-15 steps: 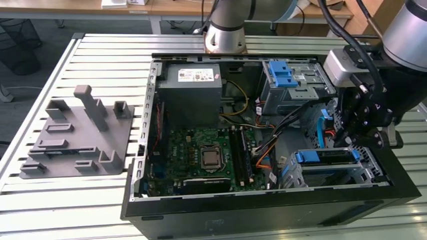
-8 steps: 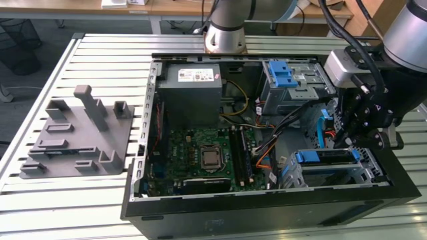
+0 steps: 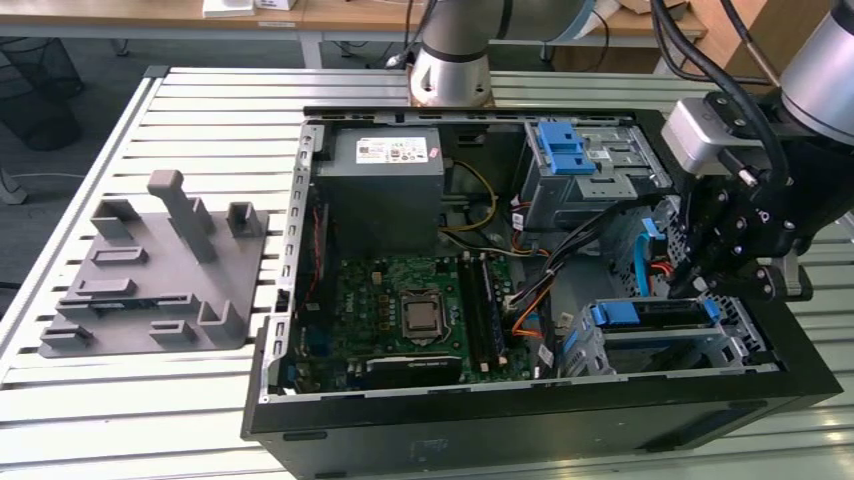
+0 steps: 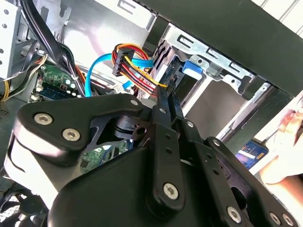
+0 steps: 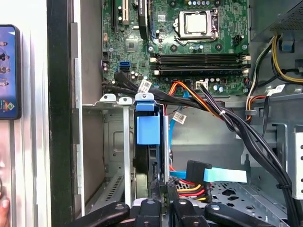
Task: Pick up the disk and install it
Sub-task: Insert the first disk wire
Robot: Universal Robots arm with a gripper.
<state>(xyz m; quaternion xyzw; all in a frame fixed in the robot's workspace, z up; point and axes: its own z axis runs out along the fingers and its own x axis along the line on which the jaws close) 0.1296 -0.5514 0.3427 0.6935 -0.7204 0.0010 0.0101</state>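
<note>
The disk point(image 5: 148, 142) stands on edge in the drive cage point(image 3: 667, 335) at the front corner of the open computer case point(image 3: 534, 420), its blue frame tab up against the cage rail and its long axis running down into the bay. The hand point(image 5: 163, 187) sits directly over the disk's free end, in line with that axis, fingers point(image 4: 166, 106) pressed narrowly together and not gripping the disk. From the exterior view the hand point(image 3: 727, 265) hangs just above the cage, beside the orange and blue cables point(image 5: 199, 101). I judge the disk partly seated, not yet fully home.
</note>
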